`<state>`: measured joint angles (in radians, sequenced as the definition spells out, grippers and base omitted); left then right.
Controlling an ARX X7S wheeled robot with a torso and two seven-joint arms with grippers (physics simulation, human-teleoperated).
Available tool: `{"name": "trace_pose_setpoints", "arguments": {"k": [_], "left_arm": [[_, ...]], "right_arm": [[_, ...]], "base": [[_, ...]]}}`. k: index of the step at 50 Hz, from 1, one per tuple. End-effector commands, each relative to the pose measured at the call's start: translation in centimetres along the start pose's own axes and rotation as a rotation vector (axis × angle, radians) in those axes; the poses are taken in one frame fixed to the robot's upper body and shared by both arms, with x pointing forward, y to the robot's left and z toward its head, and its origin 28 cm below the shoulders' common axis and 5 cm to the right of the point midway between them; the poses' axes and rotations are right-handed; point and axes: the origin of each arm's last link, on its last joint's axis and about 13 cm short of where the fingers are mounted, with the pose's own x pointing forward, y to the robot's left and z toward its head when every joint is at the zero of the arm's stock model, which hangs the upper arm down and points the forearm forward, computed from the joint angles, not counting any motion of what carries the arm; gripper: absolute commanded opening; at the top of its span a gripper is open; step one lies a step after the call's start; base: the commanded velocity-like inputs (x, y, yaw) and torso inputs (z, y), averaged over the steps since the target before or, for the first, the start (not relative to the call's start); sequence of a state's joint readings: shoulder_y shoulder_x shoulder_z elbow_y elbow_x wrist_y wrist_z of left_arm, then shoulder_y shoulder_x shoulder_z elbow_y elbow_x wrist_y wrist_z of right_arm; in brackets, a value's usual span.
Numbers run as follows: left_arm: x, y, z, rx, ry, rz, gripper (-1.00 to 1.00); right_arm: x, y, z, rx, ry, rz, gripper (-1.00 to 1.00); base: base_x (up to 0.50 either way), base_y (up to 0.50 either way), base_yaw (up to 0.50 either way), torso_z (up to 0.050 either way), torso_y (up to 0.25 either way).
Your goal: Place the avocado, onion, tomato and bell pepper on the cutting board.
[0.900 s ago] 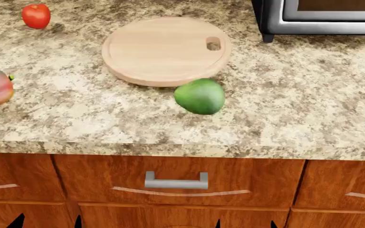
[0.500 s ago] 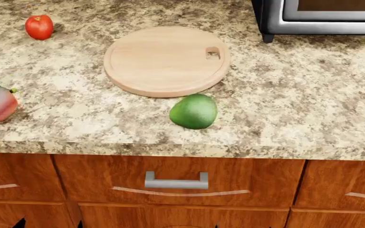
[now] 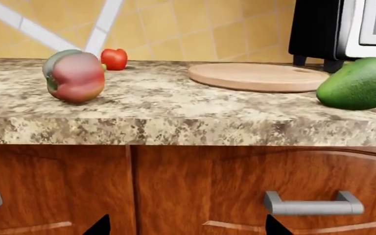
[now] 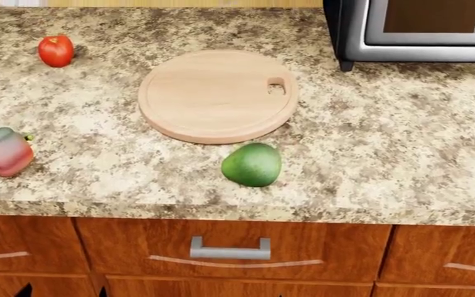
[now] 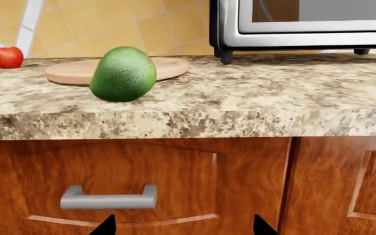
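Note:
The round wooden cutting board [image 4: 218,94] lies bare in the middle of the counter. Just in front of the board, near the counter's front edge, rests the green avocado [image 4: 252,164] [image 5: 123,74] [image 3: 361,84]. At the far left lies the mottled bell pepper [image 4: 7,152] [image 3: 76,76]. The red tomato [image 4: 56,51] [image 3: 114,58] sits at the back left. The onion is out of view. My left gripper [image 3: 186,227] and right gripper [image 5: 183,226] are both open and empty. They hang below the counter edge, in front of the drawer fronts.
A steel microwave [image 4: 419,28] stands at the back right of the granite counter [image 4: 386,142]. Wooden drawers with a metal handle [image 4: 229,249] run below the counter's front edge. A tiled wall [image 3: 188,24] is behind.
The head view has shifted, so the board, avocado, pepper and tomato sit lower in it and look smaller. The gripper tips at its bottom edge show less now.

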<state>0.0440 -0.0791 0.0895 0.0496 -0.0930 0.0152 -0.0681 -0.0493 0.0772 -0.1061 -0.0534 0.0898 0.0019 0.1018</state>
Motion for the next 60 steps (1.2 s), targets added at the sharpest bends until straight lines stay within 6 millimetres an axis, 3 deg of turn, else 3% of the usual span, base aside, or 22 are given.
{"name": "trace_pose_setpoints", "arguments": {"k": [1,32,34,38,39,43,47,51,60], "left_arm": [[0.1,0.0,0.1,-0.008,-0.006,-0.007,1.00],[0.4,0.1,0.8,-0.009,-0.070,-0.010,1.00],[0.3,0.4,2.3,-0.018,-0.096,-0.016,1.00],[0.6,1.6,8.0,-0.143,-0.179,0.003,1.00],[0.6,2.2,10.1,-0.169,-0.199,0.000,1.00],[-0.6,3.0,14.6,-0.155,-0.271,-0.042,1.00],[-1.3,3.0,16.4,-0.133,-0.300,-0.059,1.00],[-1.2,3.0,17.1,-0.115,-0.316,-0.051,1.00],[-1.6,2.8,16.9,-0.102,-0.319,-0.050,1.00]], "right_arm": [[0.1,0.0,0.0,0.000,-0.002,0.000,1.00],[0.5,-0.3,0.4,0.022,0.039,-0.032,1.00],[0.6,-0.6,1.8,-0.023,0.056,-0.038,1.00],[0.5,-1.7,7.1,-0.128,-0.034,-0.061,1.00],[0.4,-2.1,9.2,-0.178,-0.072,-0.062,1.00],[-0.1,-2.7,13.4,-0.252,-0.152,-0.070,1.00],[-0.6,-2.8,15.4,-0.263,-0.181,-0.060,1.00],[-0.8,-3.0,16.1,-0.264,-0.186,-0.054,1.00],[-1.2,-3.1,16.6,-0.256,-0.200,-0.057,1.00]], "base": [[0.00,0.00,0.00,0.050,0.000],[0.00,0.00,0.00,0.043,0.000],[0.00,0.00,0.00,0.000,0.000],[0.00,0.00,0.00,0.000,0.000],[0.00,0.00,0.00,0.000,0.000],[0.00,0.00,0.00,0.000,0.000],[0.00,0.00,0.00,0.000,0.000],[0.00,0.00,0.00,0.000,0.000],[0.00,0.41,0.00,0.000,0.000]]}}
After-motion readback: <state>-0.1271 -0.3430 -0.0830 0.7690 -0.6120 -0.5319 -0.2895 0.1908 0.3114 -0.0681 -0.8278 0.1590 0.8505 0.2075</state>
